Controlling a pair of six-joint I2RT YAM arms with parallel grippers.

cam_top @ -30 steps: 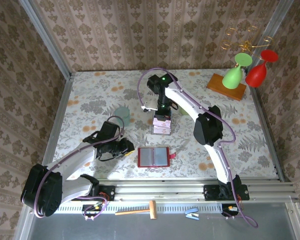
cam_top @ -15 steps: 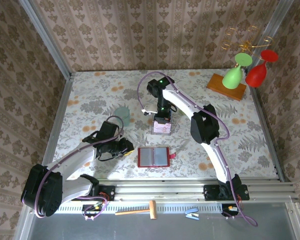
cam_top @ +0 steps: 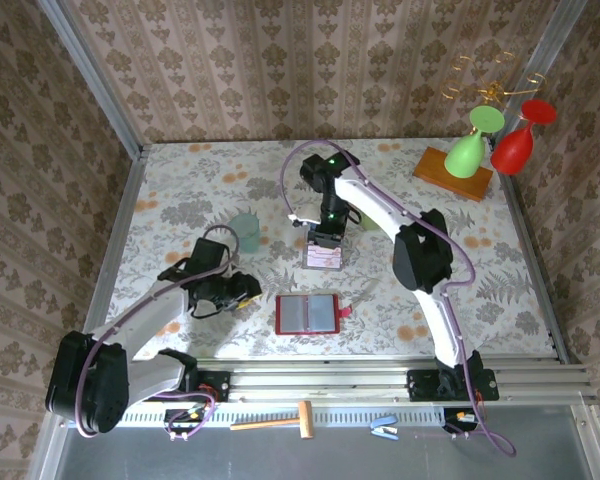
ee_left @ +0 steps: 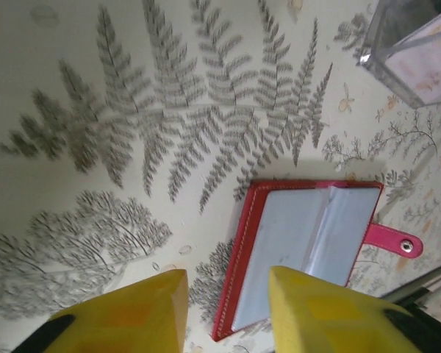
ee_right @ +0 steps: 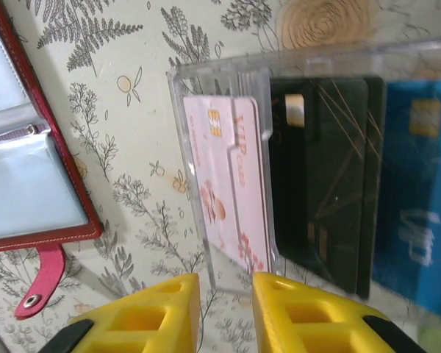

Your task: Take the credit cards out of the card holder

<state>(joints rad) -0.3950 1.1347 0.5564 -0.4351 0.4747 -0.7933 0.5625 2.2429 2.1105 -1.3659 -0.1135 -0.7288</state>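
The red card holder [cam_top: 306,313] lies open and flat near the table's front, its grey sleeves [ee_left: 309,239] showing no card and its red tab [ee_left: 393,240] pointing right. A pale pinkish-white credit card [ee_right: 231,198], a dark card [ee_right: 327,176] and a blue card [ee_right: 415,191] stand in the clear plastic box [cam_top: 323,257]. My right gripper [cam_top: 326,237] hangs just over that box, its yellow fingers [ee_right: 226,287] open with nothing held. My left gripper [cam_top: 242,290] sits left of the holder, open [ee_left: 226,283] and empty above the cloth.
A wooden stand [cam_top: 453,172] with a green glass [cam_top: 470,145] and a red glass [cam_top: 515,145] is at the back right. A pale teal cup [cam_top: 244,228] stands behind my left gripper. A hammer [cam_top: 275,421] lies beyond the front rail.
Both grippers have opened. The right one has dropped slightly towards the clear box. The left one has drawn back to the left, away from the card holder.
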